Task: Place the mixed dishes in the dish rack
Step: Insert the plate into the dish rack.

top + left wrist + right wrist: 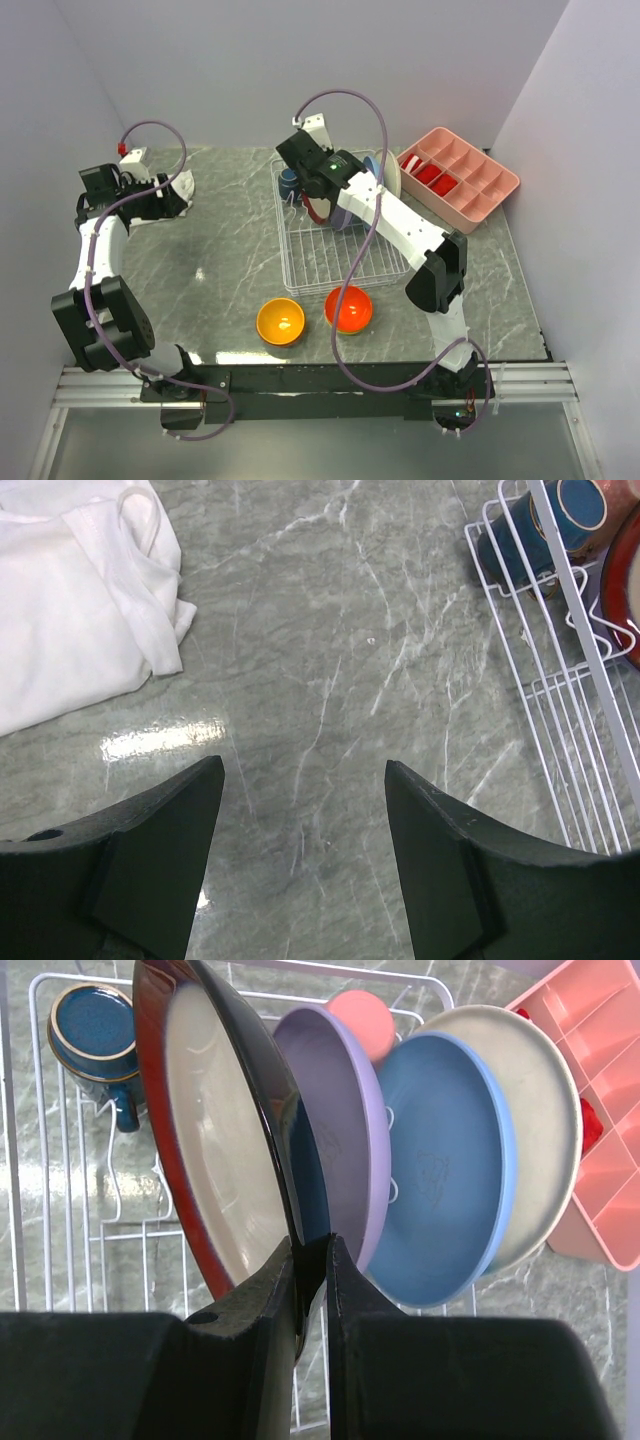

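Grips dark-red-rimmed round plate (pixel 215 1140) in right claw (pixel 312 1248) inside white wire dish rack (pixel 322 270); holds left claw (pixel 303 768) released above desk (pixel 300 630).

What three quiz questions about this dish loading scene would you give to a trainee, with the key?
1. True or false: the right gripper is shut on the rim of the red-rimmed plate.
2. Relative to the dish rack, where are the orange-yellow bowl and the red-orange bowl? A: inside it. B: on the table in front of it. C: on a shelf.
3. What colour is the plate standing directly next to the red-rimmed plate?

Key:
1. True.
2. B.
3. Lavender: the lavender plate.
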Robot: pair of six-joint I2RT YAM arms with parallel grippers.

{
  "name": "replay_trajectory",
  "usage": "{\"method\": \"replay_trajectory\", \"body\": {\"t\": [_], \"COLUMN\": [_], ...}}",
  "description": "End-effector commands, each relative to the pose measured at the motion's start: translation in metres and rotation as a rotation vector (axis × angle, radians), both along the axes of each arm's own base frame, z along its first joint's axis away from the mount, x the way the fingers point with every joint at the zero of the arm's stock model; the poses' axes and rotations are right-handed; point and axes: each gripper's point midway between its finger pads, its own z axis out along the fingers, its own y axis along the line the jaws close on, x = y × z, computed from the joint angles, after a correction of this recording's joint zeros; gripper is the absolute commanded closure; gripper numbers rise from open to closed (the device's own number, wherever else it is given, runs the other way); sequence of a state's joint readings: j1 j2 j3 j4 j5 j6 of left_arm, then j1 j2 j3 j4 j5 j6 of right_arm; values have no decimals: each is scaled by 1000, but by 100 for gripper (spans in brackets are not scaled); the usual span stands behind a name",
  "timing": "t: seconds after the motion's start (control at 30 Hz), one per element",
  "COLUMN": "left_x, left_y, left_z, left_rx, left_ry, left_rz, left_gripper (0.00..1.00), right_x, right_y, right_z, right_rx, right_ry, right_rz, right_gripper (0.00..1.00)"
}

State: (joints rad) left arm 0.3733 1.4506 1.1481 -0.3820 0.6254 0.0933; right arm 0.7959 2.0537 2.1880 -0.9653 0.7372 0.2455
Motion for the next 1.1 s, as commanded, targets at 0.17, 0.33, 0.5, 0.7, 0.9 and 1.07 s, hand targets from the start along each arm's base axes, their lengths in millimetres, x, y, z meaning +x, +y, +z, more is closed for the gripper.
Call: {"method": "replay_trajectory", "body": {"t": [0.17,0.33,0.5,0.7,0.9,1.07], "left_x": [4,7,6,5,1,-1], "left_y": [-1,-1,-4,-3,-5,-6], "left_z": [11,14,10,7,8,6], "left_rx": [16,7,-6,-4,-2,-2], "left_ry": [-37,-44,-32,-23,-21,-8], "left_rz": [-29,-29,-32,-30,-34,-47], "left_gripper": [28,28,28,27,27,25], "right_x": [9,12,12,14,22,26], "right_y": [-20,-24,-20,-5,3,3], "right_z": [80,89,77,46,14,-9], "right_rx": [107,108,96,83,58,42], "right_ry": [-242,-270,-230,-145,-94,-48], "right_rz": [-125,-144,-109,-65,-74,-81], "right_gripper": [100,100,100,100,100,100]}}
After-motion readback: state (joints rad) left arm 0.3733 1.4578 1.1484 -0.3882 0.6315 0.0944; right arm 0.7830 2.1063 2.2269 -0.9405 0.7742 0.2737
